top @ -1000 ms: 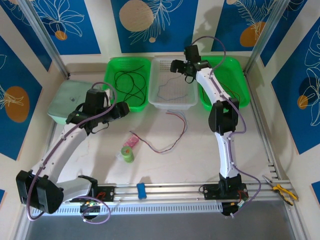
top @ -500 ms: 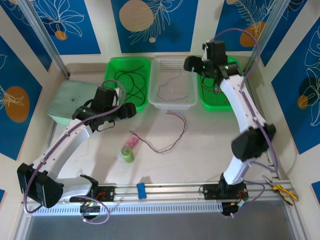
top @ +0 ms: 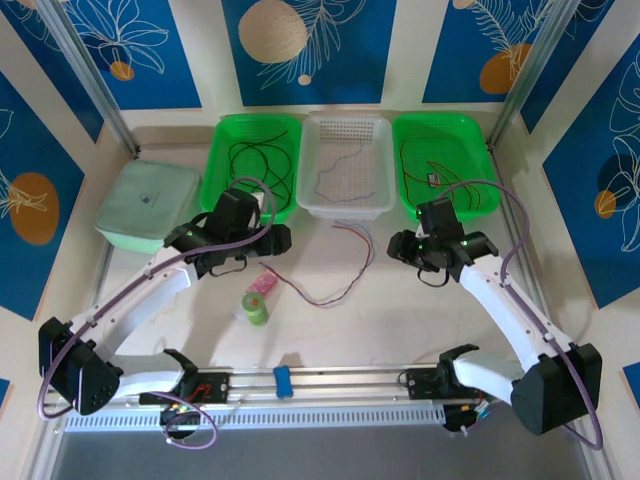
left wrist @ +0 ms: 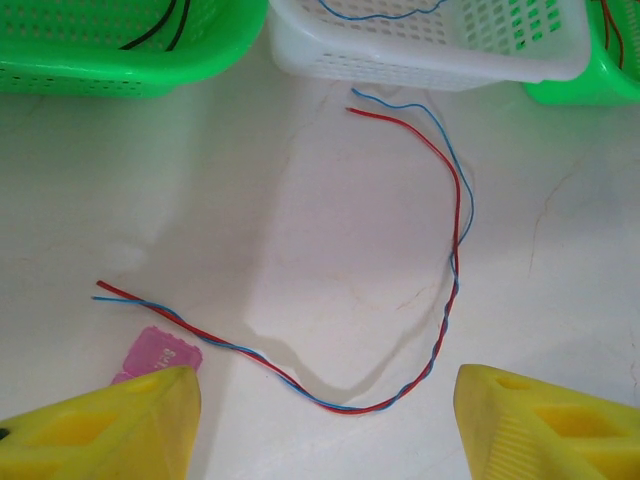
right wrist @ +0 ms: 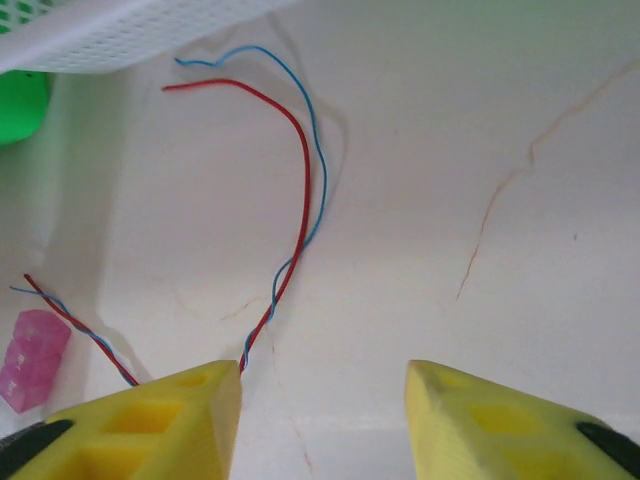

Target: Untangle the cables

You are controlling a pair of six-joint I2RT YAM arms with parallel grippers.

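Lying in a loose curve on the table [left wrist: 250,200], just before the white basket [left wrist: 430,62], the red and blue cables [left wrist: 457,240] twist together midway. The left gripper [left wrist: 325,400] and right gripper [right wrist: 323,378] hang above them, fingers spread apart, holding nothing.

Right wrist view, lower left: the cables [right wrist: 304,190] pass behind a yellow finger [right wrist: 140,425]. Left wrist view: pink block [left wrist: 160,352] partly covered lower left; white basket [left wrist: 430,55] cut by top edge.
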